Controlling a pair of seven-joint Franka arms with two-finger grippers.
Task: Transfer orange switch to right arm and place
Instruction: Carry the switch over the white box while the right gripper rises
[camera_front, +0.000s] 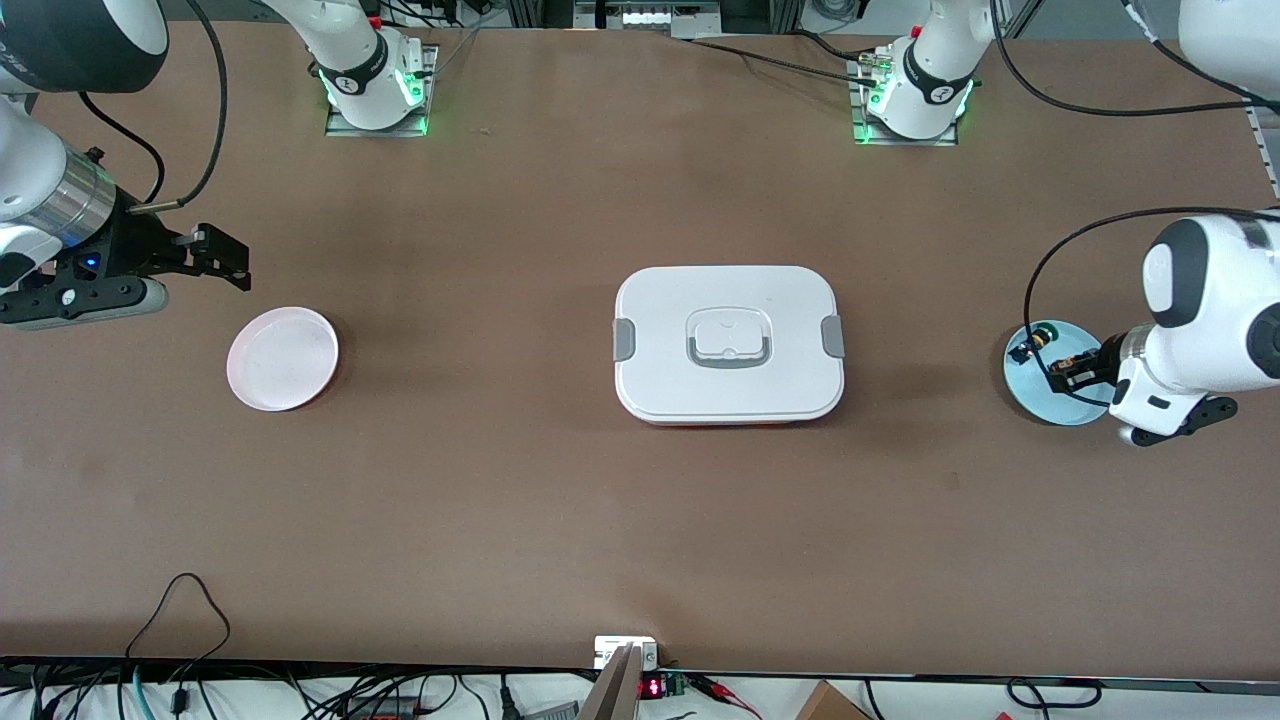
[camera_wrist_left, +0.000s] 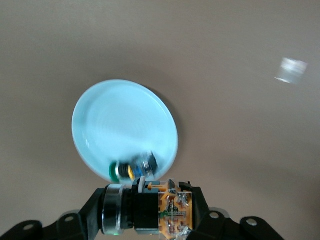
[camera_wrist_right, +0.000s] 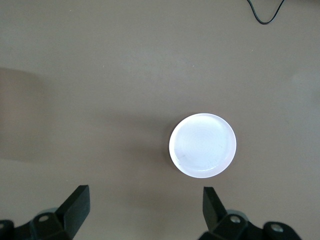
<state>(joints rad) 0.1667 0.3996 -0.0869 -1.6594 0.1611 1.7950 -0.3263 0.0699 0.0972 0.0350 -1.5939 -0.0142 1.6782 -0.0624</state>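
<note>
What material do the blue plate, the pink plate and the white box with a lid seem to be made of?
Blue plate: probably glazed ceramic or glossy plastic; it shines.
Pink plate: similar, pale and smooth with a soft sheen.
White box: probably matte plastic, with grey clips and a moulded handle.

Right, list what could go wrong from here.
1. The left gripper holds the orange switch only at the tips of its fingers over the blue plate; it could slip during the carry.
2. The green-capped switch lies just beneath and could get knocked.
3. The right gripper waits open near the pink plate; the lidded white box lies between the arms.
</note>
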